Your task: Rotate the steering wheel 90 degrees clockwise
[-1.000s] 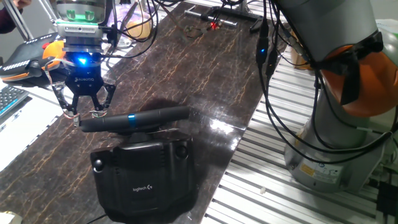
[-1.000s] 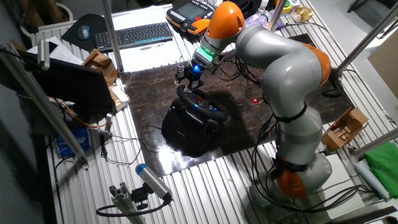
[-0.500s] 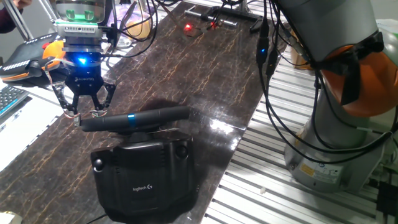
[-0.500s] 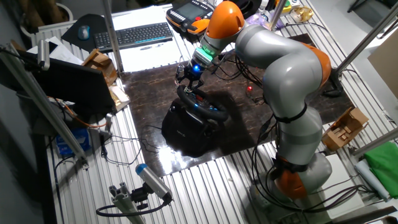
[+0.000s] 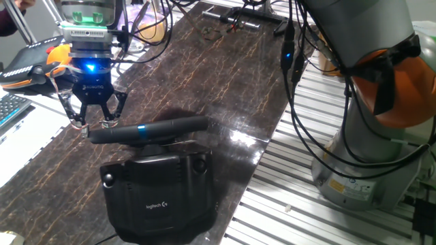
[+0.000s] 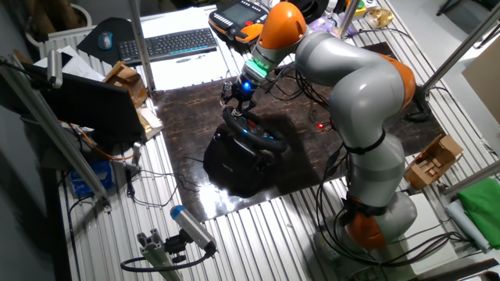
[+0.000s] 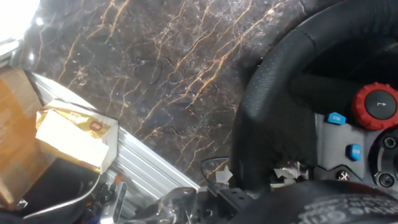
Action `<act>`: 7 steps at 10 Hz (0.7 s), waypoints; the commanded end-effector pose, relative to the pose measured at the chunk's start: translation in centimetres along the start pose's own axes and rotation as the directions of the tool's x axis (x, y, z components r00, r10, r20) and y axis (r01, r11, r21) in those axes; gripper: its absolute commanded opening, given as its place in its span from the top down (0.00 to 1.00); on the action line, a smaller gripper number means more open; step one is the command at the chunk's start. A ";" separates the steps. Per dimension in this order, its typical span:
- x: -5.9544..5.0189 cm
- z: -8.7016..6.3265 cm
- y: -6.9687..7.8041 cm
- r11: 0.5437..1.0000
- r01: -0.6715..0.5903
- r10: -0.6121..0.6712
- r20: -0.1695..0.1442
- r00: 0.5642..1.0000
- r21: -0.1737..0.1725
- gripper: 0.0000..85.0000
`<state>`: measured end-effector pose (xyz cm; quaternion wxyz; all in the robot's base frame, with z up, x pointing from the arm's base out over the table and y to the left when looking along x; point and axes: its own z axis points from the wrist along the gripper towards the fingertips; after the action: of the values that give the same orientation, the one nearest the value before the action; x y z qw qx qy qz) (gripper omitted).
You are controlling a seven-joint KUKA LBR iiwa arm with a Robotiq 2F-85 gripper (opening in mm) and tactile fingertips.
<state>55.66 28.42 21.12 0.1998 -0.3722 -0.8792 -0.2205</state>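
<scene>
On the dark marbled table (image 5: 225,75), near its front edge at about 6 o'clock in one fixed view, sits the bulky black base (image 5: 160,197) with a Logitech logo. Robot arm (image 6: 351,94), grey with orange joints, reaches over from the 3 o'clock side in the other fixed view and bends down toward the wheel.

Steering wheel (image 5: 146,131) sits on top of the base, seen almost edge-on in one fixed view as a dark bar, blue stripe (image 5: 144,130) near the middle of the visible rim. In the other fixed view the wheel (image 6: 254,134) sits at table centre, base at 7 o'clock from it.

Gripper (image 5: 92,122) hangs fingers-down at the 9 o'clock end of the rim. Fingers (image 5: 75,117) are spread either side of the rim end, tips at rim height; jaws are most likely clamped on it. Blue light glows on the gripper body above.

Hand view: rim (image 7: 267,99) fills the 3 o'clock half, curving from top to bottom; inside it a red round knob (image 7: 377,106) and small blue buttons (image 7: 336,118) on the wheel hub. Marble surface at 11 o'clock, a cardboard box (image 7: 74,134) off the table edge at 8 o'clock.

Keyboard (image 6: 168,43) lies beyond the table at 11 o'clock in the other fixed view. Orange-and-black handheld controller (image 6: 238,19) lies at 12 o'clock, well apart from the wheel.
</scene>
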 end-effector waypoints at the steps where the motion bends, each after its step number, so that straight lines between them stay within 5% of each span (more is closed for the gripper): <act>1: -0.1 0.0 0.0 1.000 -0.005 0.005 0.000 1.000 0.000 0.58; 7: -1.0 0.2 -0.1 1.000 -0.027 0.026 0.019 0.999 0.012 0.58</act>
<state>56.27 27.89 20.44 0.1959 -0.3852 -0.8774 -0.2081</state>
